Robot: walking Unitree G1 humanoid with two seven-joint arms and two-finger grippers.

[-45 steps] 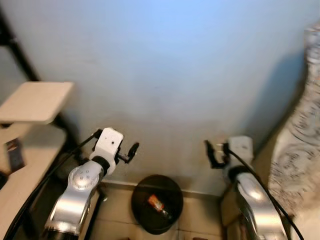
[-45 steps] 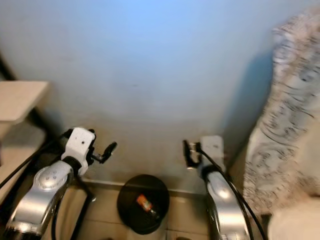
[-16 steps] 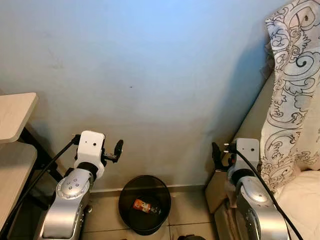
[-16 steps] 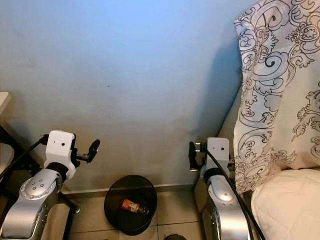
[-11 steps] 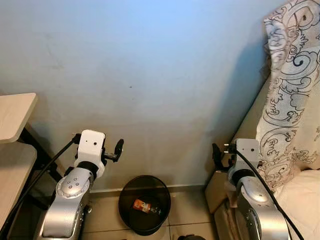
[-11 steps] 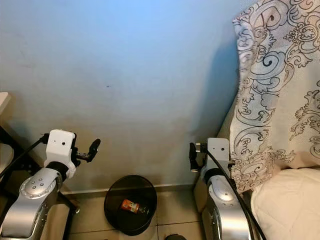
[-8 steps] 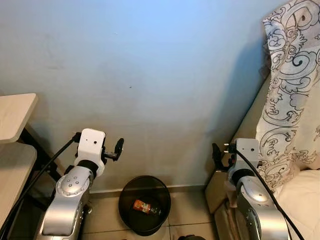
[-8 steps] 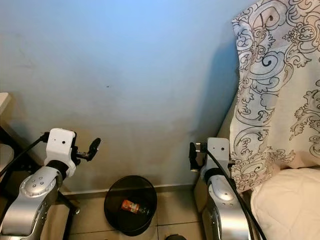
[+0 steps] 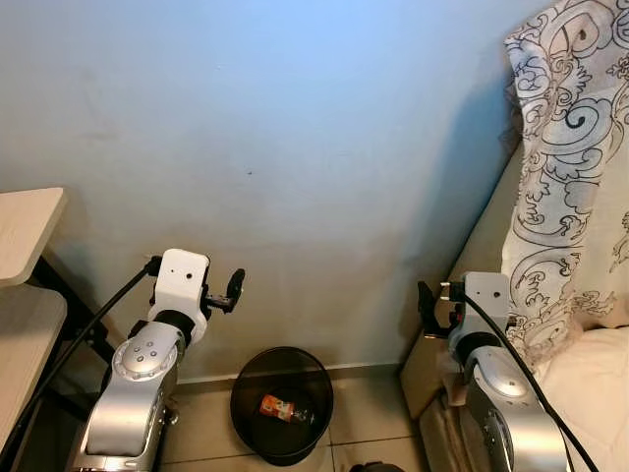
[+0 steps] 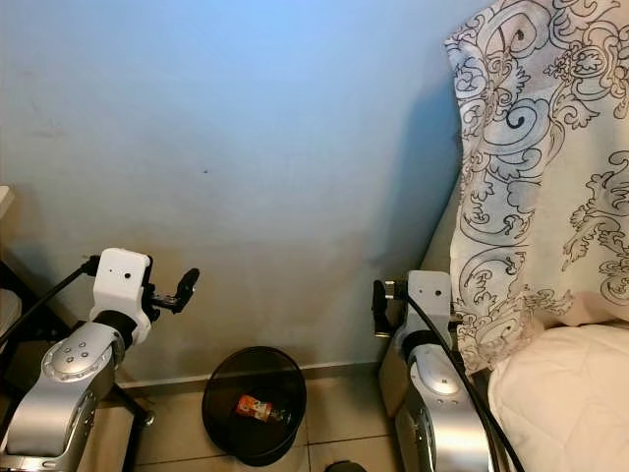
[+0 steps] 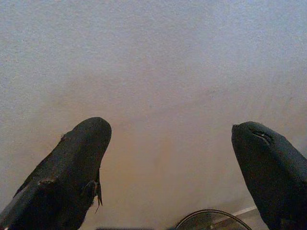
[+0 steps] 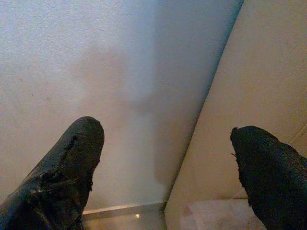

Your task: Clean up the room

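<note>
A round black waste bin (image 9: 313,379) stands on the tiled floor against the blue wall, between my two arms. An orange wrapped item (image 9: 276,406) lies inside it. My left gripper (image 9: 234,288) is raised above and to the left of the bin, open, with nothing between its fingers. In the left wrist view this gripper (image 11: 170,129) faces the wall, with the bin's rim (image 11: 211,213) just below. My right gripper (image 9: 425,307) is raised to the right of the bin, open and empty, and the right wrist view shows it (image 12: 168,129) facing the wall corner.
A pale wooden shelf (image 9: 25,231) on a black frame is at the left. A bed with a patterned cover (image 9: 570,197) and a white quilt (image 9: 600,383) is close on the right. Its beige side panel (image 12: 259,105) is near the right gripper.
The whole picture has shifted to the left and sharpened since the earliest frames. Both arms stay raised as before, and the bin with its item is unchanged.
</note>
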